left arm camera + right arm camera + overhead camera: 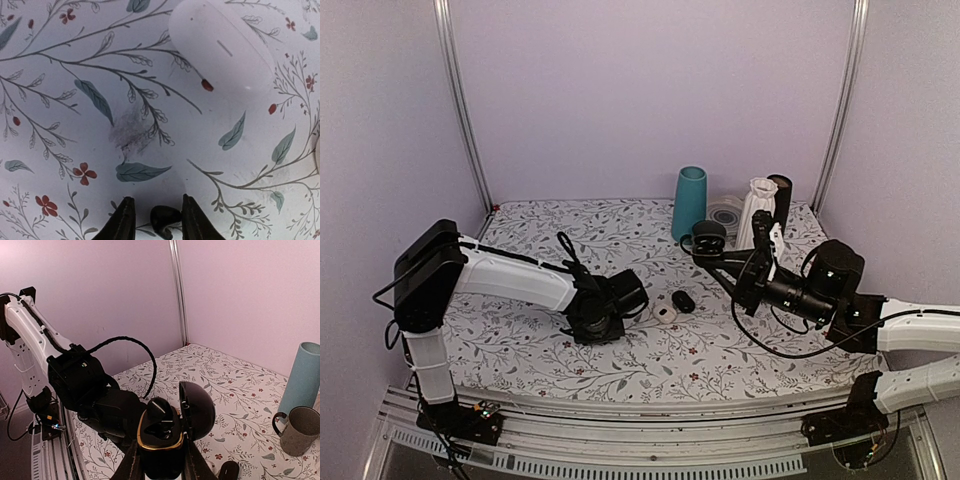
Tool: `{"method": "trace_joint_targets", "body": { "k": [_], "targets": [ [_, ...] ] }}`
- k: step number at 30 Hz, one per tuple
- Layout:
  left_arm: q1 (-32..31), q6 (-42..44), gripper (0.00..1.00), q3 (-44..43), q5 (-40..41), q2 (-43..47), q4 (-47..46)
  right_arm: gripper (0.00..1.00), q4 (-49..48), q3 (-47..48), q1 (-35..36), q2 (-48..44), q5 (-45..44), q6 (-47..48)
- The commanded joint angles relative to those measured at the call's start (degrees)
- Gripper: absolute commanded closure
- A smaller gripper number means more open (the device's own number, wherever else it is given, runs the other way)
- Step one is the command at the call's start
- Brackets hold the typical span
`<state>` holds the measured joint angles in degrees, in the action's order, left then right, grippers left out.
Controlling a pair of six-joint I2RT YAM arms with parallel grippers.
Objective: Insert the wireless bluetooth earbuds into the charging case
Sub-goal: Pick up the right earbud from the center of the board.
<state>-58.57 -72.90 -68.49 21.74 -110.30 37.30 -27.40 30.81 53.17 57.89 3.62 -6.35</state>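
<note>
A tiny dark earbud (165,217) lies on the floral cloth between the fingers of my left gripper (156,198). It touches the right finger, and a gap shows at the left one. That gripper (620,300) hangs low over the table's middle. My right gripper (161,455) is shut on the black charging case (160,440), which has a gold rim, and holds it above the table. Its lid (197,410) stands open. A second dark earbud (159,412) sits in the case. The right gripper (752,272) is right of centre.
A white oval case (220,55) (664,314) and a shut black oval case (683,301) (229,471) lie just ahead of the left gripper. At the back stand a grey mug (299,430), a teal cylinder (689,202) and a white vase (756,212).
</note>
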Motion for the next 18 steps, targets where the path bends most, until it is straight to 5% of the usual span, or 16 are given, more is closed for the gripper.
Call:
{"method": "trace_joint_targets", "body": {
  "k": [1, 12, 18],
  "targets": [
    [-0.6, -0.3, 0.68, -1.1, 1.4, -1.6, 1.1, 0.97, -0.2, -0.9, -0.3, -1.0, 0.9, 0.4],
    [-0.5, 0.4, 0.78, -1.5, 1.4, -1.8, 1.1, 0.97, -0.1, -1.1, -0.2, -1.0, 1.1, -0.1],
    [-0.3, 1.0, 0.91, -1.2, 2.4, -1.7, 1.1, 0.97, -0.1, -1.4, -0.2, 0.1, 1.6, -0.8]
  ]
}}
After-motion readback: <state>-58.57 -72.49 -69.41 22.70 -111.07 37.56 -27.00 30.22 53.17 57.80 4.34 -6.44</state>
